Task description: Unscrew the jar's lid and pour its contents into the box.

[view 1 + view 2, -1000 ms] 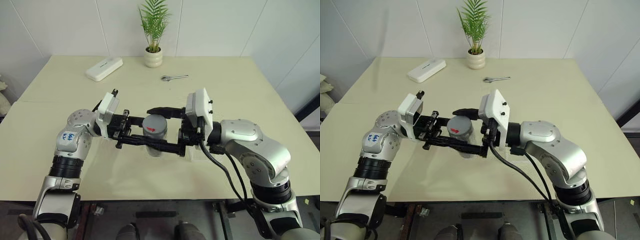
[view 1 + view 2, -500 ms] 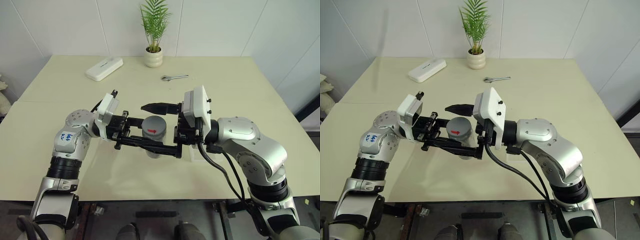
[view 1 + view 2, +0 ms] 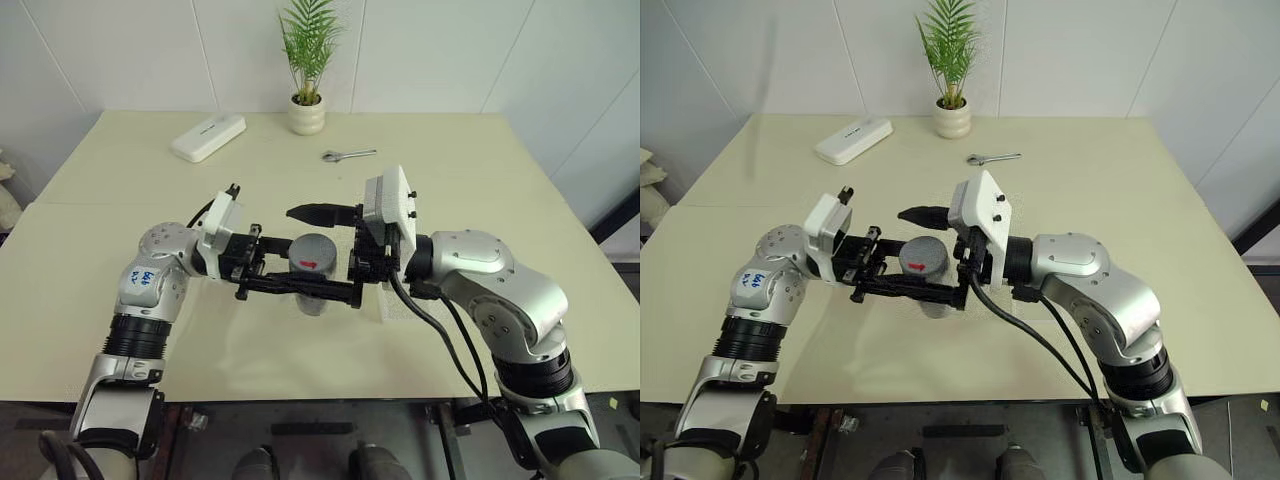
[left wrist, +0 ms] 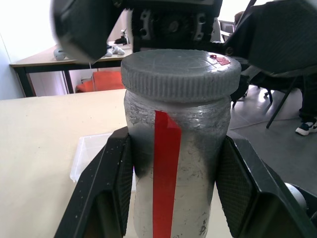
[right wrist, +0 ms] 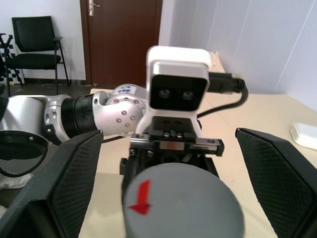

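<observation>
The jar, a grey cylinder with a red strip down its side, hangs upright above the table with my left gripper shut on its body. The grey lid sits on the jar and has a red arrow on top. My right gripper reaches in from the opposite side and is open. Its fingers stand wide on either side of the lid with gaps, touching nothing. The clear box lies on the table to the right of and below the jar.
At the far side of the table lie a white oblong case and a small metal wrench. A plant in a white pot stands by the wall. The near table edge runs just below my arms.
My right gripper's far finger stands slightly farther off the lid than a second ago. The jar and my left gripper have kept still.
</observation>
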